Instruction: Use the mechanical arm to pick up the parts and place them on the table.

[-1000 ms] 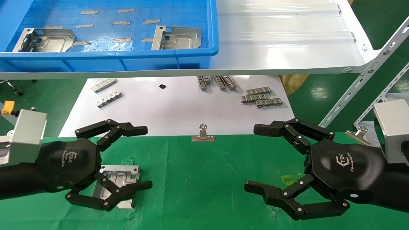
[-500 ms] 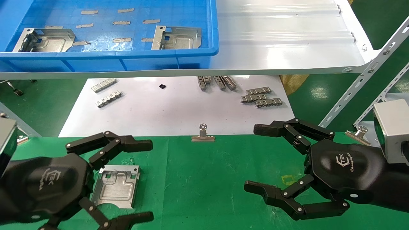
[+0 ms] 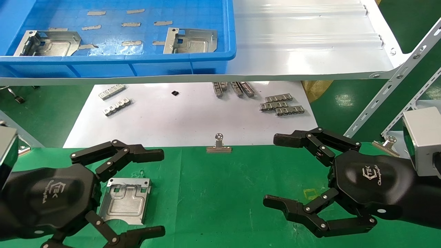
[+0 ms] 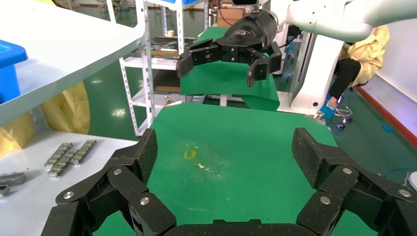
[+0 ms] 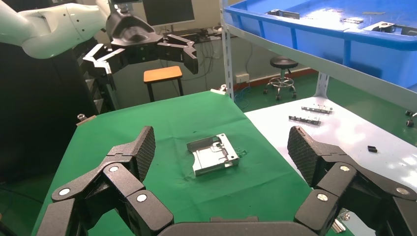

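One silver-grey stamped part (image 3: 125, 200) lies flat on the green table (image 3: 220, 193) at the front left; it also shows in the right wrist view (image 5: 213, 155). My left gripper (image 3: 153, 194) hovers above that part, open and empty, clear of it. Two more parts lie in the blue bin (image 3: 227, 51): one at its left (image 3: 48, 43), one near its right wall (image 3: 191, 40). My right gripper (image 3: 275, 170) is open and empty over the table's front right. The left wrist view shows only bare green cloth between its fingers (image 4: 145, 157).
A glossy white sheet (image 3: 193, 117) behind the green cloth carries small toothed strips (image 3: 282, 105) and a black chip (image 3: 175, 93). A binder clip (image 3: 218, 144) sits at the cloth's back edge, another (image 3: 387, 143) at the right. A white shelf (image 3: 310, 44) holds the bin.
My left gripper has drawn back towards the front left and lifted slightly. The part now lies uncovered on the cloth. The right arm has not moved.
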